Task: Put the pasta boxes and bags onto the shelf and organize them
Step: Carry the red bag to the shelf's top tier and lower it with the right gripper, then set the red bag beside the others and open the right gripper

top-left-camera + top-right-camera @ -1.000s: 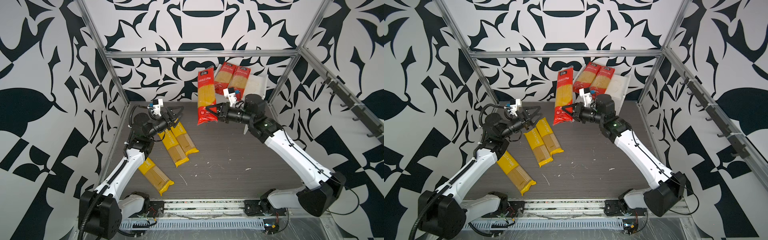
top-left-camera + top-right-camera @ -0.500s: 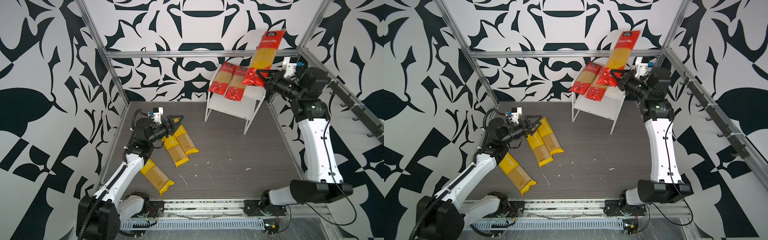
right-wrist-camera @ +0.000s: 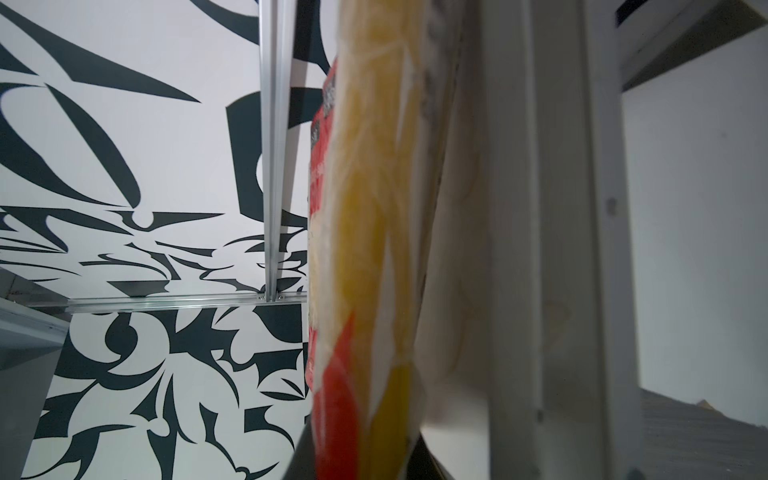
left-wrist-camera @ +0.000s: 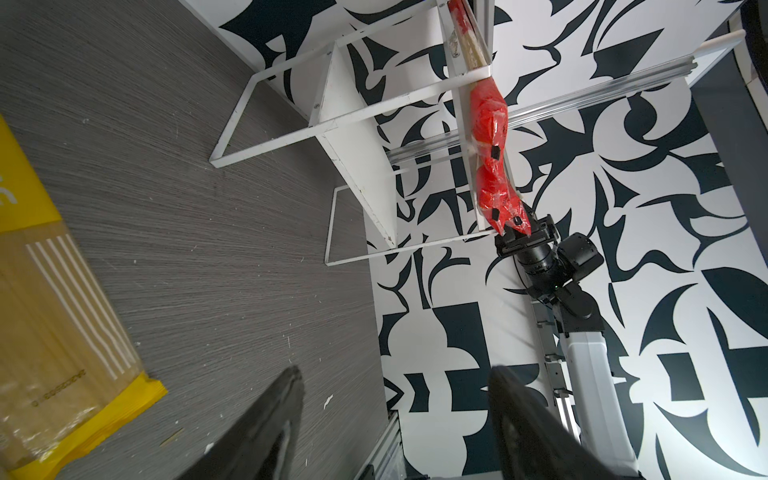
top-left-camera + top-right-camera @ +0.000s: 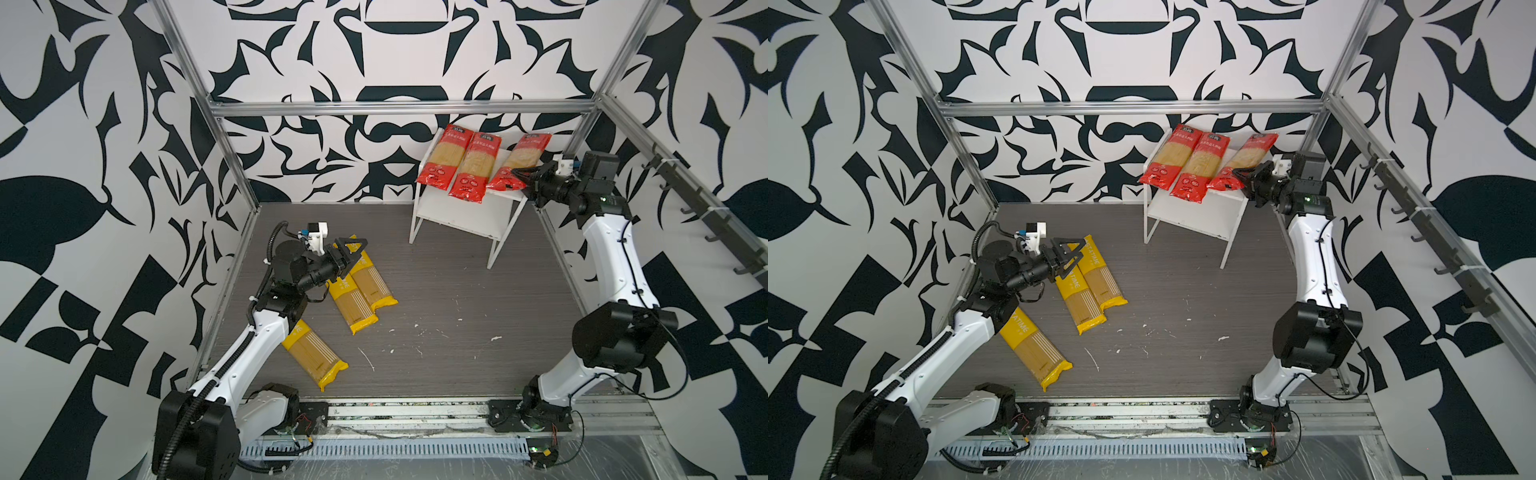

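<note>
The right pincer (image 5: pixel 519 178) is closed on the near end of the third red packet (image 5: pixel 524 156), which lies on the top tier of the shelf (image 5: pixel 461 216) with its long axis running away from that pincer toward the back wall (image 5: pixel 332 166); the left pincer (image 5: pixel 354 253) hangs open over the yellow packets (image 5: pixel 365 286) on the worktop (image 5: pixel 436 299).

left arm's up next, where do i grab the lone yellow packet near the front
Probably its thin crimped end nearest the front, from above: the packet lies flat on the table, and that end is uncovered, while the left arm overhangs the other.
</note>
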Tool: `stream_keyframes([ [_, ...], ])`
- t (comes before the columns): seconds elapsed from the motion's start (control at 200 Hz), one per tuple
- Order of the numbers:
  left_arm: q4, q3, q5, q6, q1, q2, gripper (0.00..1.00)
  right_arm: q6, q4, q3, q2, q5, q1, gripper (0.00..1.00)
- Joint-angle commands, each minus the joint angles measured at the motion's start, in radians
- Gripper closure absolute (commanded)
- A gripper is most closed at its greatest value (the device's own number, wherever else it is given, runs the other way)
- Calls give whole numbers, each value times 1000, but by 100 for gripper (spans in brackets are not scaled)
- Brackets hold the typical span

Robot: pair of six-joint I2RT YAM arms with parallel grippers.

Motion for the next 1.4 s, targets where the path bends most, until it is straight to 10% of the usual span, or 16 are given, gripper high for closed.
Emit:
stream_keyframes([
  [0.0,28,-13,-3,9,4,10,26,-42,201,32,-99,-56,6,100],
  [0.24,55,-16,3,-2,4,22,26,-63,109,50,-80,-58,14,100],
  [0.405,57,-19,5,-5,4,18,26,-86,0,83,-96,-54,13,56],
  [0.49,58,-17,9,-5,4,16,26,-105,-100,104,-106,-20,13,50],
  [1.095,-104,8,-35,114,1,34,27,-343,-576,345,-153,207,45,54],
  [1.395,-62,8,-55,109,-35,85,27,-407,-654,611,67,344,162,53],
])
